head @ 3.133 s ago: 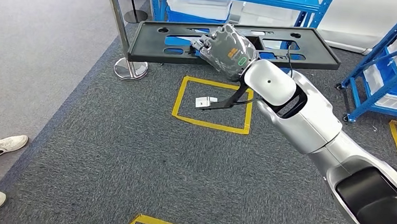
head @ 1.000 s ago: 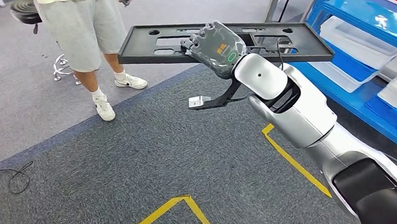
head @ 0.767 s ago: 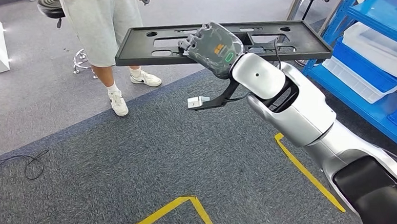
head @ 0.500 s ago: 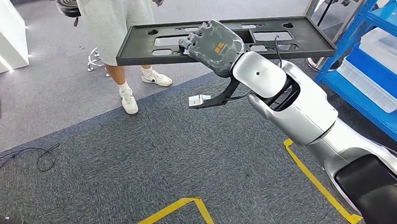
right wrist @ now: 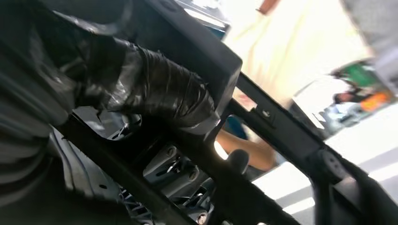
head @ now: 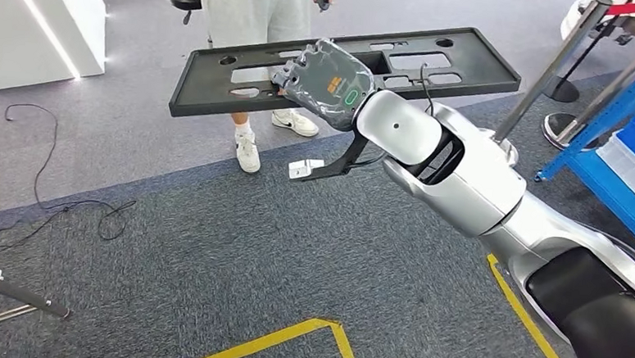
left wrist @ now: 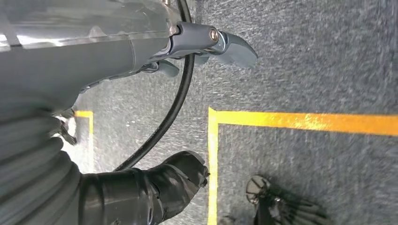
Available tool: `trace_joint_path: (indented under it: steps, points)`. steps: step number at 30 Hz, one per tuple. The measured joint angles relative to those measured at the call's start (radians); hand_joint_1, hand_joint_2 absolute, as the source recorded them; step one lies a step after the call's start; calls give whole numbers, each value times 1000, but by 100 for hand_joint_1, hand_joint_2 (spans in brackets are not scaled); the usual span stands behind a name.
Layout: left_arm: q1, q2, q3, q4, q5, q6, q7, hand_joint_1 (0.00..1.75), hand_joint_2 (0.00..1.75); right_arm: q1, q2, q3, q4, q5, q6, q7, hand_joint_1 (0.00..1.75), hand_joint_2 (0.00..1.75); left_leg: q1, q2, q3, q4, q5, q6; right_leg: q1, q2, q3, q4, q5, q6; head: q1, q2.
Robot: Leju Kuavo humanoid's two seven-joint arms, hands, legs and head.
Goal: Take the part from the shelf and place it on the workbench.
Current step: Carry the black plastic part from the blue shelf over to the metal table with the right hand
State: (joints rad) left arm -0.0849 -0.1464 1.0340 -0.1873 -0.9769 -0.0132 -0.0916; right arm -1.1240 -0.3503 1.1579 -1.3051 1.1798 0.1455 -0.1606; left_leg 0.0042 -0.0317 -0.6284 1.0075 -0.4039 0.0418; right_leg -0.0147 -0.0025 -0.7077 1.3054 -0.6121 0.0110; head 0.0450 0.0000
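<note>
Up front, centre: right hand point(head: 323, 82) grips the long black part point(head: 221, 84) near the middle of its near edge, fingers wrapped over the rim and through one of its cut-outs.
Grip detail: in the right wrist view the dark taped fingers point(right wrist: 155, 91) curl tightly around a bar of the part point(right wrist: 281, 131); the hold is closed, not loose.
Part position: carried in the air, roughly level, stretching far out to the left and right of the hand, above the grey carpet point(head: 236, 257).
Left hand: left hand point(left wrist: 155, 183) hangs low over the carpet, fingers extended, holding nothing that I can see.
Risk one: the part is long and held at a single spot, so its ends could swing or sag; a quick turn might twist it out of the fingers.
Risk two: a person point(head: 261, 20) stands just beyond the far edge of the part, and a metal post point(head: 549, 76) rises near its right end; either could be struck if the robot swings round.
Risk three: the blue shelf point(head: 629, 121) at far right is close enough to catch the right end.
Floor: yellow tape lines point(head: 289, 337) on the near carpet, a black cable point(head: 58, 206) lying to the left.
Task stage: part is off the shelf and in transit; no workbench is clearly visible, so placing is not yet done.
</note>
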Motion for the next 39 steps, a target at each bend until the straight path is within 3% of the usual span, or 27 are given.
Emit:
trace_joint_path:
  steps: [1,2,3,5,7,9,11,13,15,16,17,20,22,24,25,27,29,30,31,32,33,35,37,39]
  points:
    - [0,2,0,0,-1,-6,0,0,175,4,1,4,0,0,1,2,175,175,-1,-15,0,3,-1,0,0,1,-11,9,13,-2,0,0]
    - [1,4,1,0,-2,-9,0,0,175,6,1,6,0,0,1,3,175,175,-2,-30,0,7,-2,0,0,4,-1,-24,45,-6,0,0]
    - [1,5,1,0,-3,-9,1,0,175,7,2,8,0,0,1,5,175,175,-2,-44,0,11,-5,-2,0,14,23,-87,88,-10,0,0]
    - [3,4,3,0,-5,0,6,0,175,5,2,8,0,0,1,8,175,175,-2,-68,-4,21,-9,-7,0,52,74,-204,141,-17,0,0]
    - [4,2,4,0,-4,15,12,0,175,5,1,9,0,-1,1,9,175,175,2,-90,-12,23,-8,-18,3,70,92,-246,145,-20,-1,0]
    - [8,2,6,0,-3,22,15,0,175,5,2,10,0,-2,1,9,175,175,7,-107,-18,20,-5,-31,4,48,99,-259,150,-26,-1,0]
    - [11,-1,7,0,-3,24,17,0,175,4,4,10,0,-2,1,9,175,175,3,-71,-32,49,-24,-41,0,24,112,-276,158,-38,-2,0]
    - [10,-3,7,0,-4,24,18,0,175,3,5,11,0,-2,1,9,175,175,4,-5,-82,155,-79,-51,1,1,119,-285,160,-45,-6,0]
    - [8,-3,8,0,-5,24,19,0,175,6,5,14,0,-3,0,9,175,175,10,21,-141,270,-120,-60,4,-23,119,-283,158,-46,-7,0]
    - [8,-3,9,0,-6,22,19,0,175,9,5,17,0,-4,0,9,175,175,12,25,-150,285,-117,-63,5,-35,120,-282,156,-46,-7,0]
    - [9,-3,10,0,-8,18,19,0,175,11,5,19,0,-5,0,9,175,175,14,28,-139,261,-96,-65,5,-46,121,-281,153,-44,-7,0]
    - [10,-1,11,0,-14,5,18,0,175,11,4,21,0,-6,0,10,175,175,12,64,-39,71,-14,-61,7,-76,129,-277,141,-34,-7,0]
    - [8,1,12,0,-17,0,16,0,175,9,3,21,0,-6,0,10,175,175,3,76,-10,14,-4,-47,11,-93,132,-275,136,-24,-6,0]
    - [9,3,13,0,-18,0,15,0,175,8,4,22,-1,-7,-1,10,175,175,-1,55,-8,10,-2,-32,11,-107,135,-276,132,-13,-6,0]
    - [10,4,13,0,-19,0,15,0,175,8,4,23,-1,-8,-1,10,175,175,0,46,-4,5,0,-25,8,-99,136,-271,125,-7,-5,0]
    - [10,5,14,0,-20,1,14,0,175,6,3,23,-2,-10,0,10,175,175,3,30,5,-6,4,-11,3,-54,111,-212,88,0,-5,0]
    - [8,6,15,0,-22,3,14,0,175,5,-1,25,-1,-12,4,8,175,175,3,13,5,-7,5,-3,1,-9,47,-87,29,1,-4,0]
    - [8,6,16,0,-22,8,14,0,175,7,-2,27,-1,-13,6,8,175,175,2,2,5,-6,5,-2,2,-1,15,-29,12,1,-4,0]
    - [7,6,18,0,-23,14,16,0,175,11,-4,30,-1,-14,7,7,175,175,1,-11,5,-4,4,-1,2,1,-6,0,12,1,-5,0]
    - [8,6,19,0,-24,20,18,0,175,15,-6,32,-1,-15,8,7,175,175,0,-24,5,-1,3,-1,2,3,-8,-7,33,-1,-5,0]
    - [8,5,20,0,-25,24,20,0,175,17,-7,33,-1,-16,9,6,175,175,0,-37,5,3,2,-2,1,7,8,-53,69,-3,-5,0]
    - [9,3,21,0,-30,20,22,0,175,18,-10,34,-1,-21,9,6,175,175,-1,-59,1,12,-3,-8,0,40,63,-183,135,-9,-5,0]
    - [9,2,21,0,-33,9,21,0,175,17,-15,34,-1,-31,9,5,175,175,2,-81,-8,18,-3,-17,2,64,94,-251,154,-13,-5,0]
    - [12,2,21,0,-35,3,21,0,175,14,-16,34,-1,-40,11,3,175,175,6,-100,-15,16,1,-30,5,50,99,-258,156,-19,-5,0]
